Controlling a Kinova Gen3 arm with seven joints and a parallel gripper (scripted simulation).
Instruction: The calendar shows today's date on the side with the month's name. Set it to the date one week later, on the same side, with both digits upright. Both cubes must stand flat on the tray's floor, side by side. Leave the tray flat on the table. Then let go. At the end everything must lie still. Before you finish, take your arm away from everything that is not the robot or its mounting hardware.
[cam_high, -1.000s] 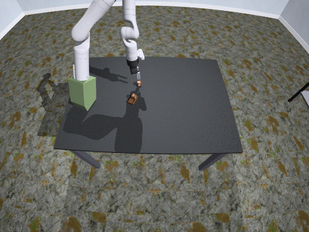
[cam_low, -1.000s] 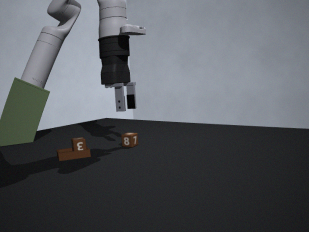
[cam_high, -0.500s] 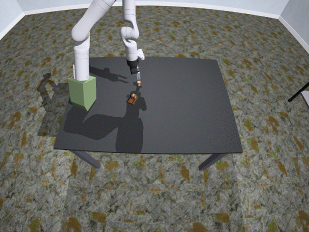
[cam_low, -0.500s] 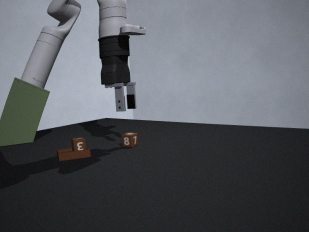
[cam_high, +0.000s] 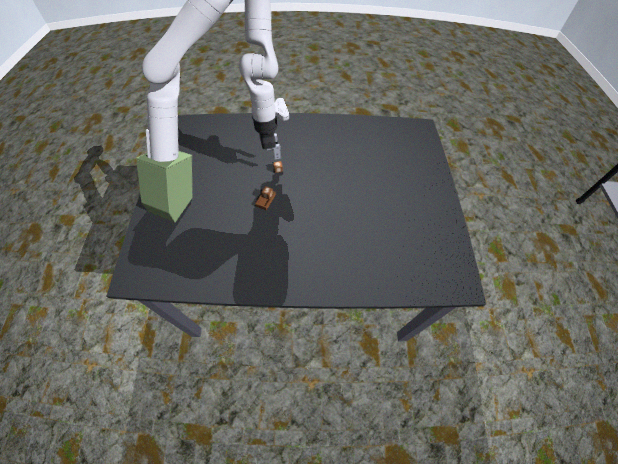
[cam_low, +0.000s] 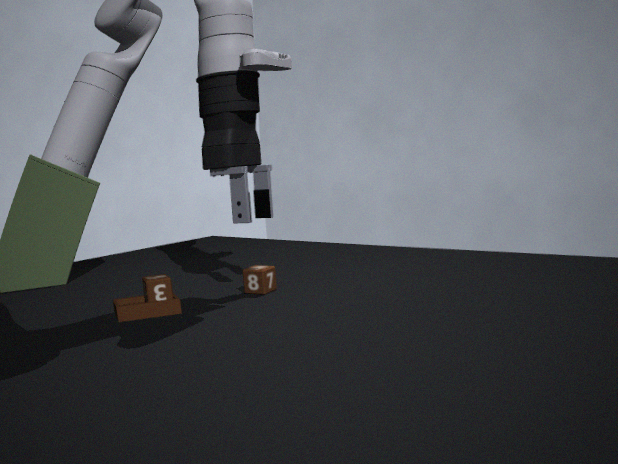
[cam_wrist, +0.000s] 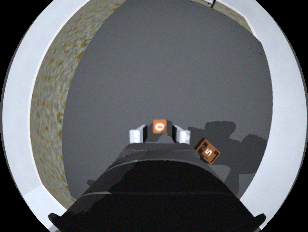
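Note:
A loose brown cube (cam_high: 278, 167) (cam_low: 259, 279) (cam_wrist: 159, 127) stands flat on the table outside the tray. Its top shows 0 in the wrist view; its sides show 8 and 7, upright, in the exterior view. The brown tray (cam_high: 261, 205) (cam_low: 149, 311) (cam_wrist: 214, 160) lies on the table. The other cube (cam_high: 268, 191) (cam_low: 158, 289) (cam_wrist: 208, 152) stands in it, with a 5 on top and a side that reads like an upside-down 3. The month's name is not readable. My gripper (cam_high: 272, 156) (cam_low: 252, 220) (cam_wrist: 159, 131) is open and empty, above the loose cube.
The arm's green base block (cam_high: 166, 185) (cam_low: 47, 230) stands at the table's left edge, left of the tray. The dark table (cam_high: 370, 215) (cam_low: 375, 350) (cam_wrist: 150, 65) carries the arm's shadow, which falls over the tray.

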